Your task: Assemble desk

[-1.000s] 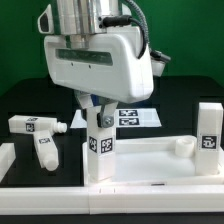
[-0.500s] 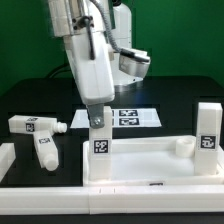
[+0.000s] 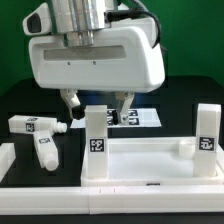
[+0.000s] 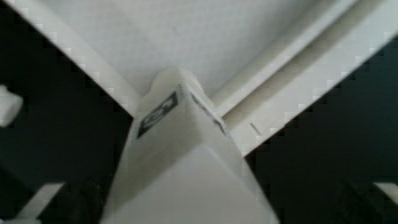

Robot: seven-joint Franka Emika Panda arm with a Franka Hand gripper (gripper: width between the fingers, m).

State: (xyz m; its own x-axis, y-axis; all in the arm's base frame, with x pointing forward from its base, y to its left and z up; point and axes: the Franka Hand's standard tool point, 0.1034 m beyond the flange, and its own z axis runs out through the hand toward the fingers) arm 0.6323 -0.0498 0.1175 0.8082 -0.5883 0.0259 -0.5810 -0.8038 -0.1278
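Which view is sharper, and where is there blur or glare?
Exterior view: fairly sharp, the tag on the middle leg legible, white tabletop bright with faint edges. Wrist view: soft throughout; that leg looms close, out of focus, its tag smeared.

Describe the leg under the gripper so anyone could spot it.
On the white tabletop panel, one tagged leg stands upright at the exterior view's left end. Only it sits below the open gripper; the other upright leg stands clear.

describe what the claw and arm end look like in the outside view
The claw has a wide white housing with rounded corners, sitting under a silver-grey cylindrical arm segment. Two short pale fingers stick out beneath the housing. No lettering or markings can be made out on it.
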